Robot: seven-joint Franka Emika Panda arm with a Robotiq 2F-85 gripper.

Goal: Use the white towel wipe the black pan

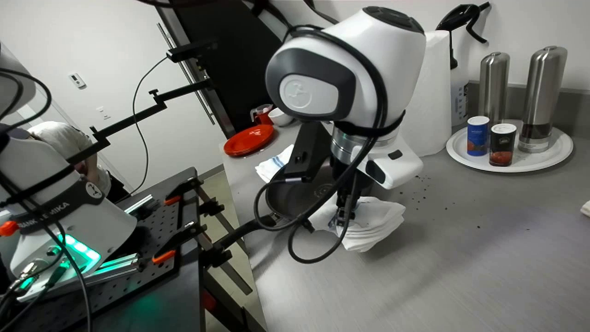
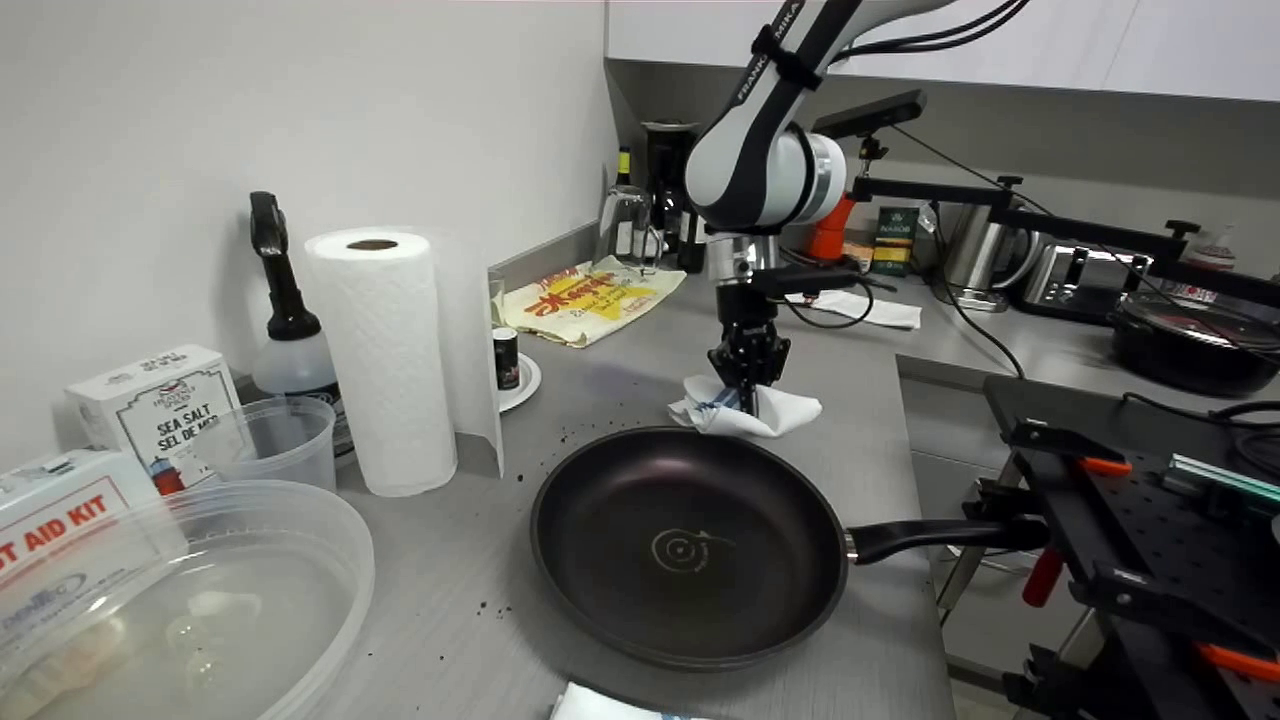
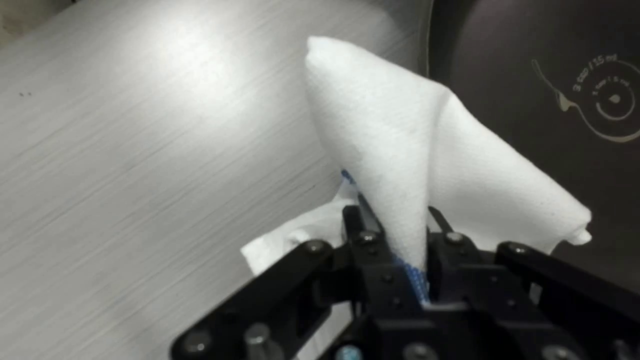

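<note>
Clear plastic forms the big bowl (image 2: 345,560) at the left of an exterior view, running out of the frame; the first-aid box (image 2: 70,530) behind it loses the start of its lettering to the left edge. Next come a sea-salt box (image 2: 150,410), partly behind a see-through tub (image 2: 280,440), and a spray bottle (image 2: 292,325) whose body slips behind the paper-towel roll (image 2: 385,370). The roll's loose sheet (image 2: 472,370) covers much of a white plate (image 2: 525,385) bearing a black shaker (image 2: 507,358); beyond lies a yellow printed bag (image 2: 590,305). A white cloth (image 2: 605,705) shows only a corner above the bottom edge. The black pan (image 2: 680,605) sits on the grey counter (image 2: 455,560); the wrist view cuts off its right part, and in an exterior view the arm (image 1: 345,69) blocks some of it. At the pan's far rim is the white towel (image 2: 782,412), bunched in the gripper (image 2: 748,400), whose jaws are closed on a fold. In the wrist view a blue stripe shows low between the fingers (image 3: 372,265), which hide the rest of the grip, and the towel screens a stretch of the rim; whether it touches the pan I cannot tell. Farther right, the pan's handle (image 2: 930,538) has a dark tip, hard to make out; a toaster (image 2: 1095,283) is partly behind a black bar (image 2: 1090,230), and a black lidded pot (image 2: 1185,350) reaches the right edge.
</note>
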